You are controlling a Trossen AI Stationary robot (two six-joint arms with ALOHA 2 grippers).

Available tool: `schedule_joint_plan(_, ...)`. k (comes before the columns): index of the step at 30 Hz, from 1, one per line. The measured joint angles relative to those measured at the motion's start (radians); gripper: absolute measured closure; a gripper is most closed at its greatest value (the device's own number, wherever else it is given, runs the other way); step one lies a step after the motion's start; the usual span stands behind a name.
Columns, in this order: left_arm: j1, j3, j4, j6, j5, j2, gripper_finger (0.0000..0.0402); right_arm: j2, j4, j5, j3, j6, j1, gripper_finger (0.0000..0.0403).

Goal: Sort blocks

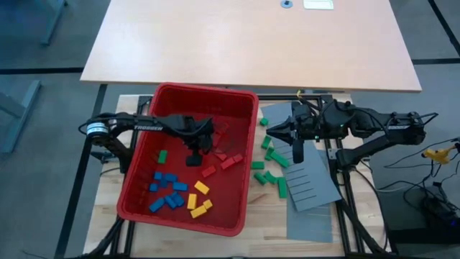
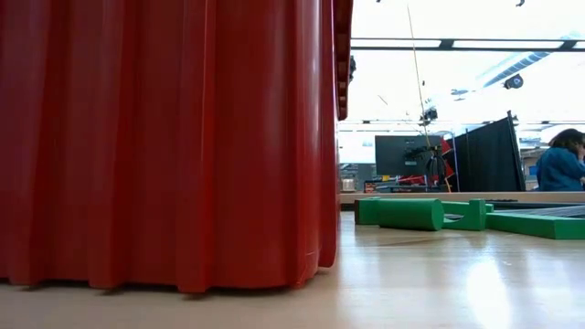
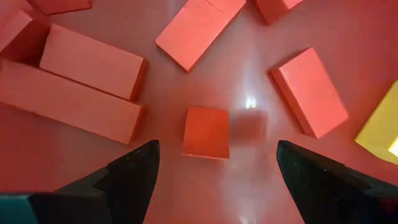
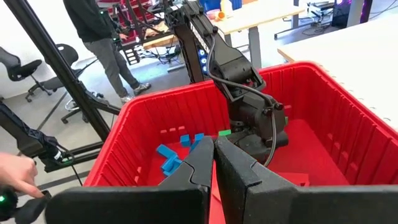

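left gripper point(image 1: 194, 160): down inside the bin, fingers spread wide and holding nothing. In the left wrist view a small red block point(image 3: 206, 132) sits right between the two fingers point(image 3: 134, 171), flat on the bin floor, so I'd guess that's the next pick.

around it: more red blocks point(image 3: 93, 62) lie loose and at all angles on the same patch of floor, and a yellow one point(image 3: 380, 127) pokes in at the edge. The reds look like the messiest colour in there.

bin point(image 1: 248, 155): big red tub in the middle of the table. From above, the blue blocks point(image 1: 167, 191) are bunched toward the near left, the yellow blocks point(image 1: 199, 199) just beside them, and the reds point(image 1: 223, 155) up around the gripper. One green block point(image 1: 162, 155) is still in there on its own.

right gripper point(image 1: 273, 132): outside the bin, just past its right wall, fingers pressed together with nothing in them. Looks like it's waiting.

green pile point(image 1: 269, 169): a bunch of green blocks on the table right of the bin, next to a grey slotted panel point(image 1: 313, 181). The low view shows a few of them point(image 2: 407, 213) lying on the wood.

progress: roughly partway, I'd say. Green is mostly out of the bin, bar that one straggler. Blue and yellow are grouped but still in the bin, and red is still scattered. So at least red plus the last green looks left to do, but hard to say what the final layout is meant to be.
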State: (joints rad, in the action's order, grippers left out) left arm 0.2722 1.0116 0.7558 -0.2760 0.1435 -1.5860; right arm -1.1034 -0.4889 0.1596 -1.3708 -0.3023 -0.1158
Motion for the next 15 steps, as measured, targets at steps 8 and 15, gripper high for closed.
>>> schedule_joint_plan(8,0.000,-0.076,-0.109,0.011,-0.004,0.000,0.0093,-0.001,0.000,0.000,0.000,-0.017,0.000,0.0403)
schedule_joint_plan(15,0.000,-0.117,-0.176,0.032,-0.025,-0.001,0.0093,-0.001,0.000,0.002,0.000,-0.029,0.000,0.0403)
